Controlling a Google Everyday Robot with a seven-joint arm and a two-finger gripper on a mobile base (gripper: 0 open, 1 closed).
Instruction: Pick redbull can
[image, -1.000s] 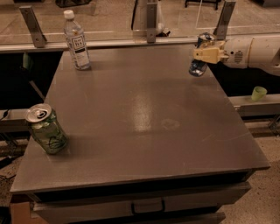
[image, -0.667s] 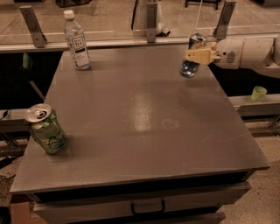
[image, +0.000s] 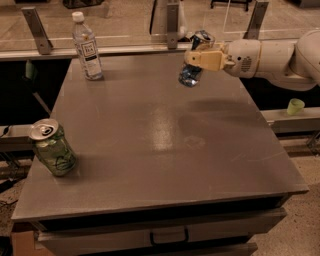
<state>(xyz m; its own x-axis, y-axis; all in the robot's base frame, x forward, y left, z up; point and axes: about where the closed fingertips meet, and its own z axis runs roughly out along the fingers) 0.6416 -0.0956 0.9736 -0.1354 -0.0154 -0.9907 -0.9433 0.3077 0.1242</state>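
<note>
The redbull can (image: 192, 72) is blue and silver with a silver top. It is tilted and held in the air above the far right part of the grey table (image: 165, 140). My gripper (image: 202, 58) comes in from the right on a white arm and is shut on the can around its middle. The can's lower end hangs free over the tabletop and casts a shadow on it.
A clear plastic bottle (image: 86, 47) with a white cap stands at the table's far left. A wider green can (image: 52, 148) stands near the left front edge. A rail with metal posts (image: 172, 22) runs behind the table. A small green cup (image: 295, 106) sits off to the right.
The gripper has carried the redbull can left and up. The can has tilted. The bottle and green can have not moved.
</note>
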